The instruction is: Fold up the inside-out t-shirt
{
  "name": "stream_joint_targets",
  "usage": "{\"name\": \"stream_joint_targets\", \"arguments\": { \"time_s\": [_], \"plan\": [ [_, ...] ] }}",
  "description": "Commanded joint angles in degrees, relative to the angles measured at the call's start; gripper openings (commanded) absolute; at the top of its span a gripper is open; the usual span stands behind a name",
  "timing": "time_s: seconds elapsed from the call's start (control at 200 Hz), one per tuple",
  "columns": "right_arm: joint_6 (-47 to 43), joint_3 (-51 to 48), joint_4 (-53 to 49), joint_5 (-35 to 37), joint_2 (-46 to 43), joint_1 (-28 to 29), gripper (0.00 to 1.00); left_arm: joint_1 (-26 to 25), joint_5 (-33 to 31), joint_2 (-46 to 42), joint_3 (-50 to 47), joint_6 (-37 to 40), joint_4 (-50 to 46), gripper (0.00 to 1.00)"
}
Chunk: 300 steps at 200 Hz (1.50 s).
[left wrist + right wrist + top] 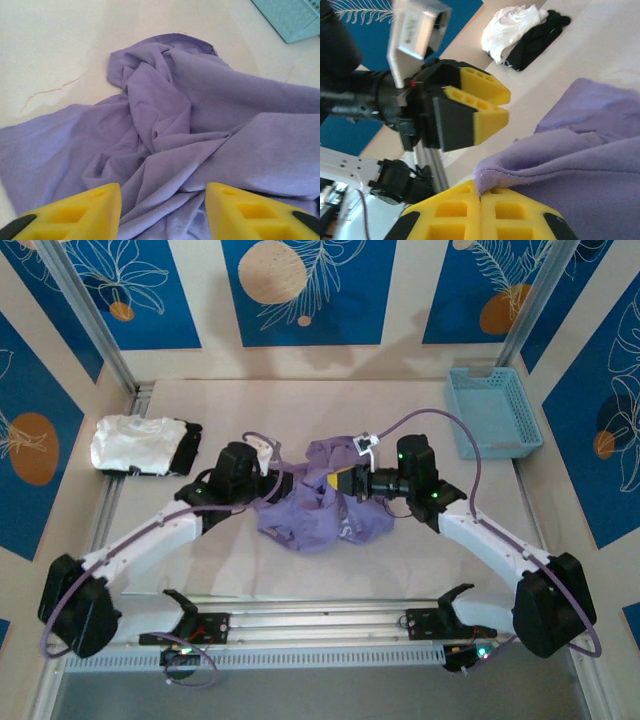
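Note:
The inside-out t-shirt point(318, 508) is a crumpled lavender heap in the middle of the table. In the top view my left gripper point(281, 483) reaches into its left side and my right gripper point(333, 483) into its upper middle, tips close together. The left wrist view has the left gripper point(162, 212) open, yellow fingers point(90, 212) wide apart just above the rumpled t-shirt point(170, 125), nothing between them. My right gripper point(480, 194) is shut on a hemmed edge of the t-shirt point(570, 165), lifting it. The left gripper point(487, 105) hangs to the left of that edge.
A folded white garment point(135, 445) and a black one point(187, 448) lie at the table's left edge. A light blue basket point(493, 412) stands at the back right. Bare tabletop point(300, 405) lies behind the shirt.

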Motion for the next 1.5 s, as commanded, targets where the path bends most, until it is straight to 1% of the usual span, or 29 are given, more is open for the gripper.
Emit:
{"name": "stream_joint_targets", "arguments": {
  "time_s": [0.0, 0.05, 0.13, 0.22, 0.305, 0.535, 0.62, 0.675, 0.785, 0.875, 0.9, 0.94, 0.96, 1.025, 1.12, 1.205, 1.285, 1.405, 1.495],
  "plan": [
    [11.33, -0.98, 6.83, -1.36, 1.08, 1.09, 0.0, -4.08, -7.42, -7.03, -1.1, -0.49, -5.89, 0.52],
    [11.08, -0.56, 6.48, -0.65, 1.27, 1.79, 0.0, -5.53, -5.44, -8.8, -2.01, -1.67, -5.84, 0.53],
    [10.05, 0.33, 5.45, -0.37, 1.25, 2.29, 0.0, -6.45, 0.92, -9.59, -3.4, -4.15, -2.59, 0.53],
    [8.5, 0.98, 3.45, 0.69, 1.0, 2.38, 0.0, -6.57, 6.7, -7.77, -3.59, -6.81, 1.67, 0.53],
    [7.72, 1.19, 2.34, 1.06, 0.77, 2.4, 0.0, -6.66, 10.04, -5.01, -3.22, -8.17, 5.3, 0.53],
    [6.53, 0.84, 1.05, 2.05, -0.72, 2.12, 0.0, -6.67, 13.11, 2.12, -1.51, -10.41, 8.47, 0.54],
    [6.13, 0.75, 0.77, 2.11, -1.18, 1.86, 0.0, -6.69, 13.83, 3.84, -1.46, -11.4, 10.04, 0.52],
    [5.96, 0.58, 0.79, 2.03, -1.51, 1.76, 0.0, -6.71, 14.22, 4.75, -1.53, -11.92, 11.19, 0.49],
    [5.33, 0.17, 0.75, 1.68, -2.08, 1.76, 0.0, -6.52, 13.9, 6.41, -1.2, -11.91, 13.1, 0.37],
    [3.89, -0.63, 0.18, 1.43, -3.21, 1.51, 0.0, -5.98, 14.34, 7.17, -1.03, -11.79, 15.57, 0.22],
    [3.34, -0.79, -0.17, 1.34, -3.81, 1.3, 0.0, -5.76, 14.83, 7.15, -1.08, -11.8, 16.38, 0.16],
    [2.42, -1.23, -0.94, 1.52, -4.94, 0.78, 0.0, -5.29, 16.18, 7.01, -1.09, -11.82, 17.29, 0.04],
    [2.02, -1.46, -1.33, 1.74, -5.67, 0.44, 0.0, -4.98, 16.78, 6.63, -1.28, -11.77, 17.73, 0.0],
    [0.62, -2.1, -2.71, 2.71, -8.02, -0.96, 0.0, -4.09, 18.58, 4.47, -2.4, -11.2, 19.06, 0.0],
    [-2.61, -2.89, -4.81, 4.29, -11.27, -2.36, 0.0, -2.45, 22.12, -1.63, -4.77, -10.75, 21.08, 0.0],
    [-5.52, -3.33, -7.29, 6.78, -13.07, -2.46, 0.0, -0.84, 28.08, -7.36, -6.88, -12.03, 24.37, 0.0],
    [-7.42, -3.82, -7.95, 8.06, -13.9, -2.14, 0.0, 0.88, 34.09, -10.97, -8.47, -14.62, 28.39, 0.0],
    [-9.19, -5.44, -5.84, 9.17, -13.8, -0.44, 0.0, 2.95, 41.32, -13.23, -11.17, -19.15, 37.87, 0.0],
    [-10.68, -5.22, -6.66, 10.52, -12.3, 1.08, 0.01, 3.38, 44.66, -13.49, -12.13, -20.78, 42.48, 0.0]
  ]
}}
